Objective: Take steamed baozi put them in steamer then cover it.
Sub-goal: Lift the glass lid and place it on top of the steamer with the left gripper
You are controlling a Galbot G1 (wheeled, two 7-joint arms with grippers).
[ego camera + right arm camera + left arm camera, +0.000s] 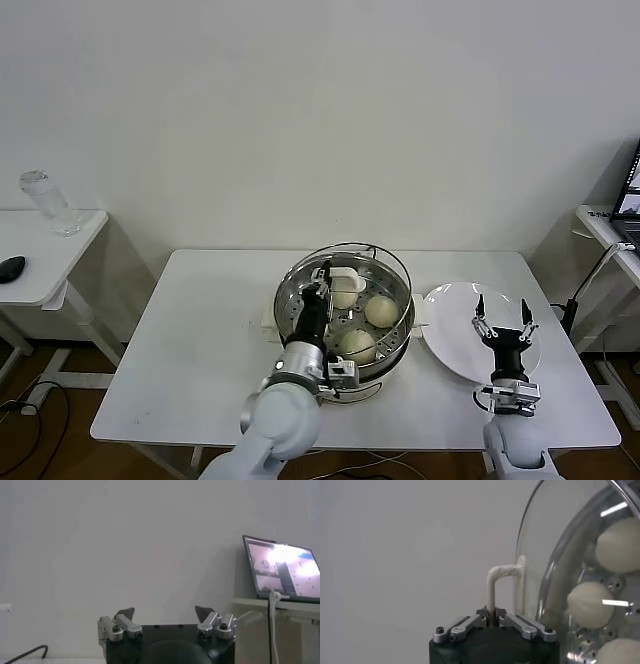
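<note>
Left gripper is clenched on the cream-white handle of the cover. In the left wrist view the handle runs straight down into the pinched fingertips, jaws closed tight on it. The cover is glass with a metal rim; it hangs tilted above the steamer, its near edge low by the left gripper and its far edge raised. It is not seated on the pot rim.

The steamer stands mid-tabletop on a white base. Three baozi show in the head view on the perforated tray, seen partly through the glass: one far under the handle, one toward the right, one near. The left wrist view also shows three baozi behind the cover. A fourth cannot be made out.

Right gripper is released, jaws spread wide with nothing between them. It hovers over the white plate, which lies on the tabletop just right of the steamer and carries nothing. The right wrist view confirms the open fingers against a bare wall, with a laptop on a side table beyond.

Off to the left, a second white table holds a clear bottle and a dark mouse.
</note>
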